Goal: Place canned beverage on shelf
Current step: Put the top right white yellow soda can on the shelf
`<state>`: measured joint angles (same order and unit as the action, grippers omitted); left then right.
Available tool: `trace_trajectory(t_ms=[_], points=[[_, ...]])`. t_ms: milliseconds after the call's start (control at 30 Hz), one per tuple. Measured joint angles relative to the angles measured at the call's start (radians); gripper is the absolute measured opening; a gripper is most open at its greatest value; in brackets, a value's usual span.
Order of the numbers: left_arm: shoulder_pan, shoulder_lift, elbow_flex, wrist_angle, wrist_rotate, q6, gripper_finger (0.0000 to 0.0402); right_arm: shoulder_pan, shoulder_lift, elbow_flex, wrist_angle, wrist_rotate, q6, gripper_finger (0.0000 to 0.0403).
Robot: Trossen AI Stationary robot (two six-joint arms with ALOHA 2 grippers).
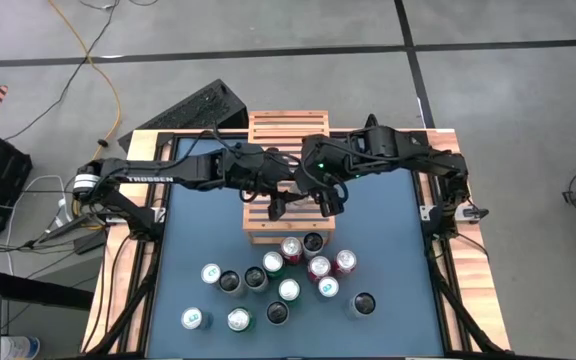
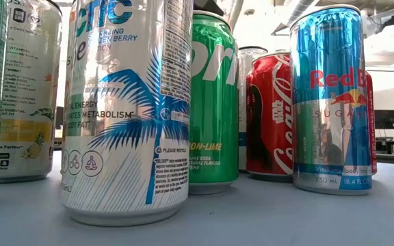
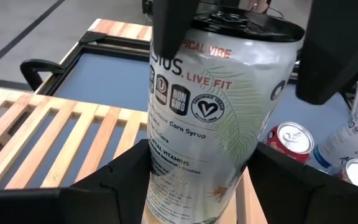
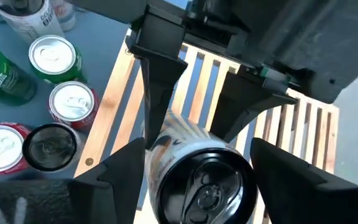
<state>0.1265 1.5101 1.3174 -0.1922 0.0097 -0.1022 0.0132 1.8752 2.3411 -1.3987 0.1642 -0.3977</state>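
- Two dark arms meet over the shelf (image 1: 286, 175), a slatted wooden rack at the far middle of the table (image 1: 198, 250), seen from above.
- From the left, the left tool (image 3: 197, 168) has its two fingers closed around the lower body of a pale can (image 3: 213, 118), which stands tilted just above the slats.
- From the right, the right tool (image 4: 194, 165) has a finger on either side of the same can's dark top; both tools appear to grip the one can.
- The step in hand looks like a handover or a joint set-down. To do it well, I judge one tool should hold firm while the other lets go, and the can should be brought upright before its base meets the slats.
- Nearer the front edge of the table, a loose cluster of cans (image 1: 288, 290) stands just beside the shelf: green, red and silver ones.
- Those nearest cans crowd the shelf's front edge, so a withdrawing arm could knock them.
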Motion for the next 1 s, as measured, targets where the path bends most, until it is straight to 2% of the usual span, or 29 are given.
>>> trace_trajectory(t_ms=[233,533,633,833,1000], points=[[0.037,-0.040,0.000,-0.009,-0.024,-0.013,0.0224,0.000,-0.072,0.013,0.089,-0.004,0.019,0.0271],[0.141,-0.166,-0.001,0.048,-0.076,0.099,0.0224,-0.016,-0.234,0.013,0.271,-0.009,0.092,0.0271],[0.221,-0.191,-0.001,0.061,0.009,0.146,0.0224,-0.016,-0.253,0.012,0.274,-0.009,0.102,0.0271],[0.436,-0.184,-0.001,0.105,0.296,0.165,0.0224,-0.016,-0.248,0.012,0.275,-0.009,0.103,0.0271],[0.597,-0.137,-0.001,0.181,0.422,0.188,0.0224,-0.016,-0.228,0.010,0.278,-0.009,0.113,0.0271]])
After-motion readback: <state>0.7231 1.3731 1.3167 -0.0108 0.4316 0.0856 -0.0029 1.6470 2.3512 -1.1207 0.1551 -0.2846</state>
